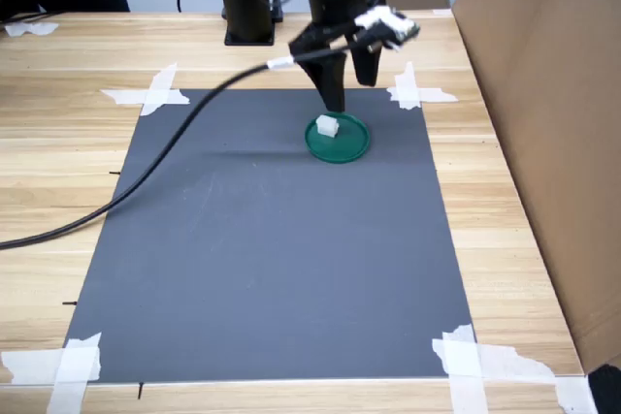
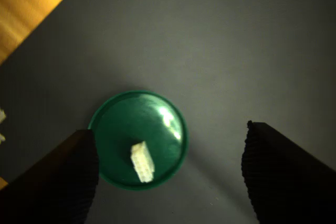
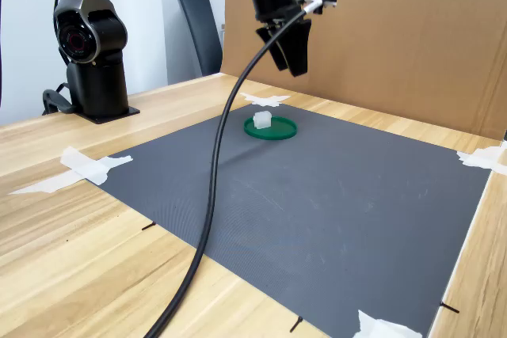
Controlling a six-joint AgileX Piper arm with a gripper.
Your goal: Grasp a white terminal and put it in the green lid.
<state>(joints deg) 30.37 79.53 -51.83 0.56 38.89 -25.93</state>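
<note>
Wrist view shows you, left to right, one dark finger [image 2: 58,182], the green lid [image 2: 137,139] with the white terminal [image 2: 142,161] lying inside, then the other finger: your gripper [image 2: 170,177] hangs released, holding nothing.

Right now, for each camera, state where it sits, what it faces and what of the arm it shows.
First exterior view: high at the mat's near edge, facing the arm's base; shows the gripper above the green lid.
Second exterior view: low at a mat corner, looking across toward the cardboard wall; shows the base and cable.
Wrist view: on the wrist, looking straight down between both fingers.
All share the lid holding the white terminal.
</note>
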